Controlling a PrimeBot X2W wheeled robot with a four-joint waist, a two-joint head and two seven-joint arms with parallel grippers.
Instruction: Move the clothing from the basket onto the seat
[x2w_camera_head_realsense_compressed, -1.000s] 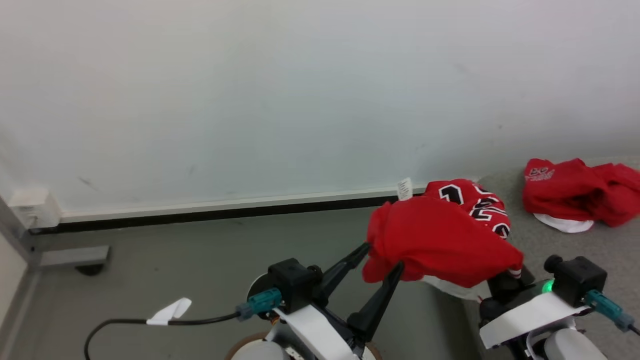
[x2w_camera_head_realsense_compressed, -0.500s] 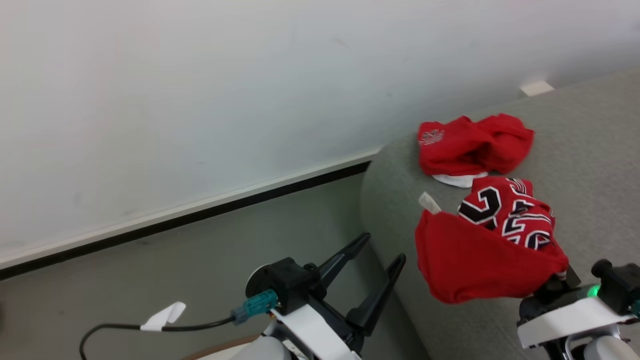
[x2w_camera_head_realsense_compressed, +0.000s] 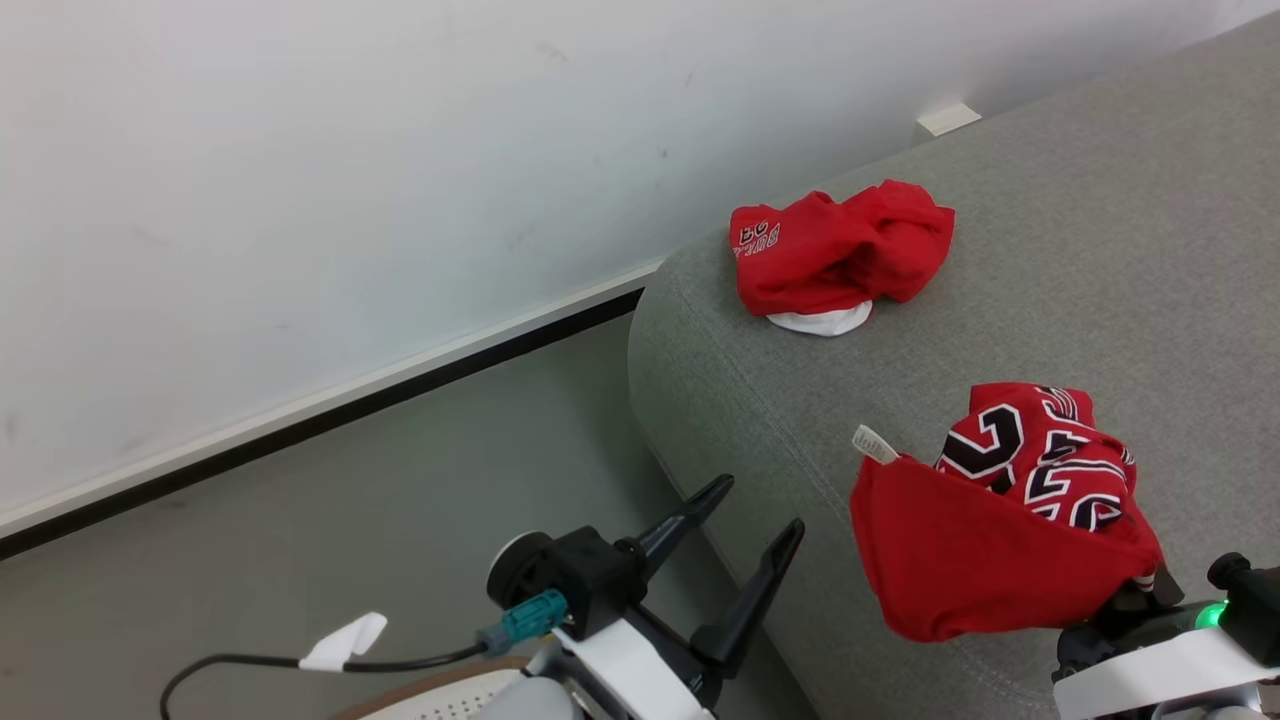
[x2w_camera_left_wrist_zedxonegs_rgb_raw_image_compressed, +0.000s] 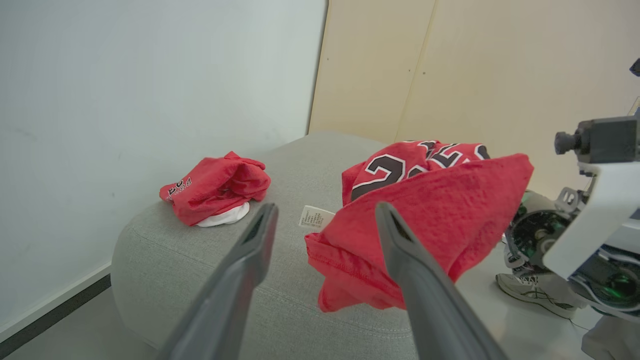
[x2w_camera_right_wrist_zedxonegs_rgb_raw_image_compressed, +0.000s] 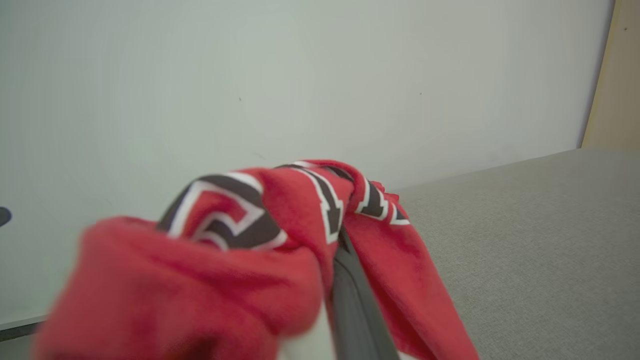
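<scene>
Jersey: red, bunched, hanging from the right gripper just above the sofa.
Right arm: low at the right, fingers buried in cloth, jaws clamped on the jersey.
Left gripper: over the floor beside the sofa, jaws apart.
Writing: a black, white-edged "2" on the jersey; the print on its white tag is unreadable.
Count: two jerseys; the second jersey lies on the sofa near the wall.
</scene>
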